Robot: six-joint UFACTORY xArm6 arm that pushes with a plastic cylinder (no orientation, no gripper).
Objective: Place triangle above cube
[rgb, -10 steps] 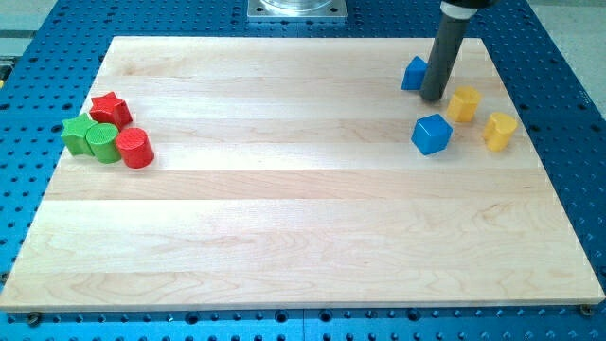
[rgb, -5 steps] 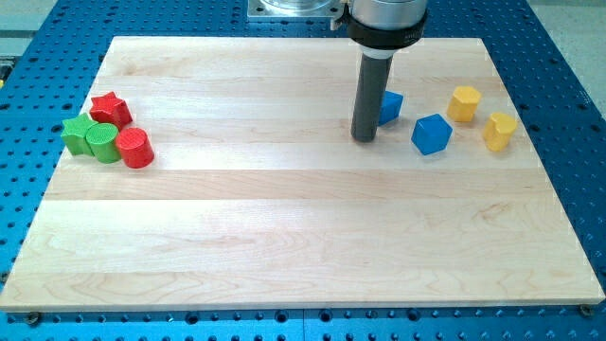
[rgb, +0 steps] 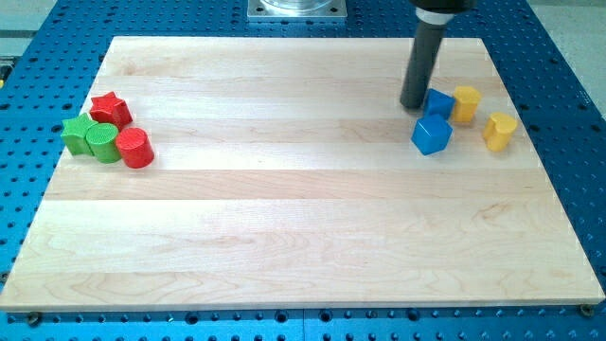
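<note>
The blue triangle [rgb: 439, 102] lies at the view's upper right, just above the blue cube [rgb: 432, 134] and touching or nearly touching it. My tip [rgb: 413, 105] stands on the board right against the triangle's left side, up and left of the cube. The dark rod rises from the tip toward the view's top.
A yellow block [rgb: 465, 102] sits right beside the triangle on its right. Another yellow block [rgb: 499, 131] lies right of the cube. At the view's left are a red star [rgb: 111, 108], a green star [rgb: 76, 134], a green cylinder [rgb: 102, 143] and a red cylinder [rgb: 135, 148].
The triangle first slid left and down with my tip, then back right to sit above the cube next to the yellow block. My tip moved left, then right and up.
</note>
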